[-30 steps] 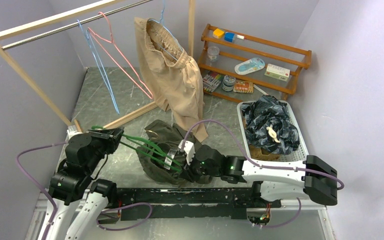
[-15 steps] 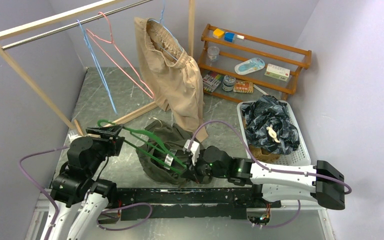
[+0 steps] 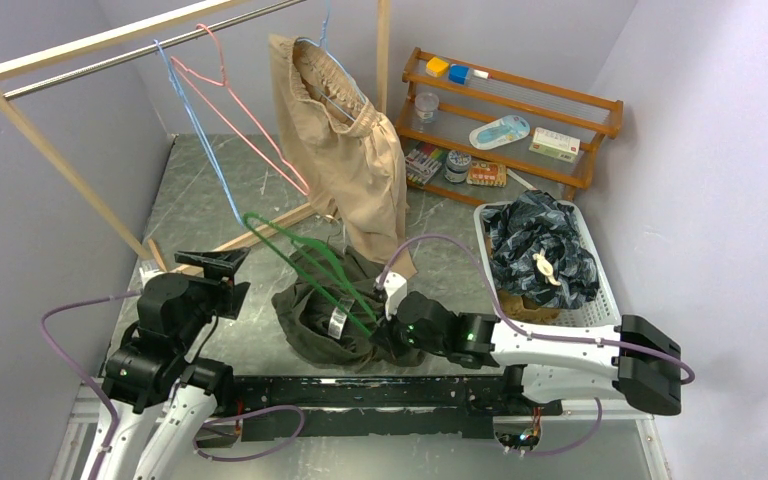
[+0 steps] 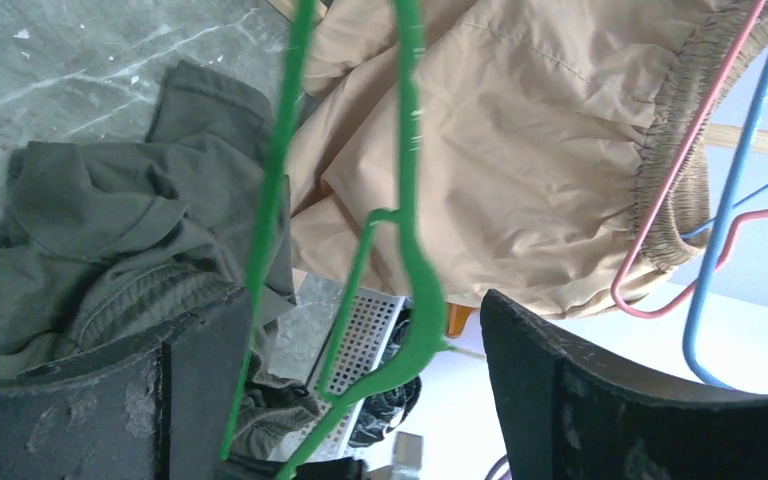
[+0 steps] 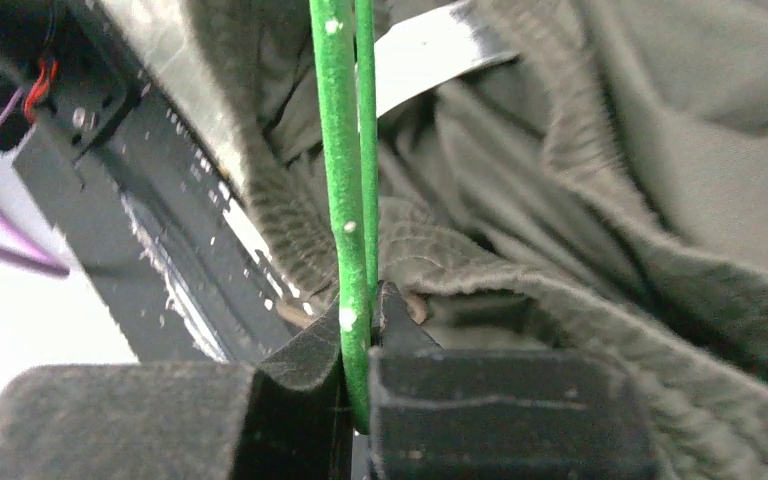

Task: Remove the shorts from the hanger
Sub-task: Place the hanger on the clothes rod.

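Lower centre of top view: right gripper (image 5: 360, 380) clamps green hanger (image 5: 344, 230), left gripper (image 4: 360, 320) gaping; next we slide it off olive shorts (image 4: 90, 230).

Table (image 3: 210, 200): grey-green slab, pale scratches and veins, dull sheen. Olive shorts (image 3: 305, 335) lie heaped on it near the front edge, crumpled. Behind them the wooden foot bar (image 3: 260, 232) of the clothes rack runs diagonally across the surface. Back right, a low wooden shelf (image 3: 545, 86) stands by the wall. A white perforated basket (image 3: 600, 290) sits just in front of the shelf, apart from the olive heap.
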Robot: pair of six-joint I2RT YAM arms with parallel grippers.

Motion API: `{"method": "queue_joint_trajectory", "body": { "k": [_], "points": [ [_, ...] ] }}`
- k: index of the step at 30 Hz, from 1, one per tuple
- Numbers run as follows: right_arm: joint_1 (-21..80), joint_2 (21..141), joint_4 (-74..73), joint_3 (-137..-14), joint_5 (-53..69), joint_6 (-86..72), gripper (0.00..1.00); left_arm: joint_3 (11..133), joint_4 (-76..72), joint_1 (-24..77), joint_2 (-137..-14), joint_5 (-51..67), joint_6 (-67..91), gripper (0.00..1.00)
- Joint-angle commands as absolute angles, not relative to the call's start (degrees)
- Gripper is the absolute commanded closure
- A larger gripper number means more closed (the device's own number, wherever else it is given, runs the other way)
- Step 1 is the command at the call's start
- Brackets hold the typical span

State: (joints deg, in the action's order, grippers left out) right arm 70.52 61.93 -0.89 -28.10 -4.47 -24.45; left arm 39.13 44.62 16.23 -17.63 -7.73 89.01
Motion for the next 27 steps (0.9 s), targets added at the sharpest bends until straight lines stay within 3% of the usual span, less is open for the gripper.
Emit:
{"method": "queue_joint_trajectory", "body": {
  "k": [1,18,27],
  "points": [
    [68.83,62.74,-2.3,-33.4,-12.33,-25.33,1.0,37.99,46.29,16.44,-17.82,-6.7,87.2,0.12],
    [61.55,73.56,-12.97,-52.76,-13.22,-17.81,1.0,35.75,46.72,16.44,-19.7,-6.73,79.73,0.09],
    [58.64,79.72,-20.29,-65.7,-14.56,-14.0,1.0,36.17,47.49,16.43,-21.67,-6.3,76.23,0.0]
  ]
}}
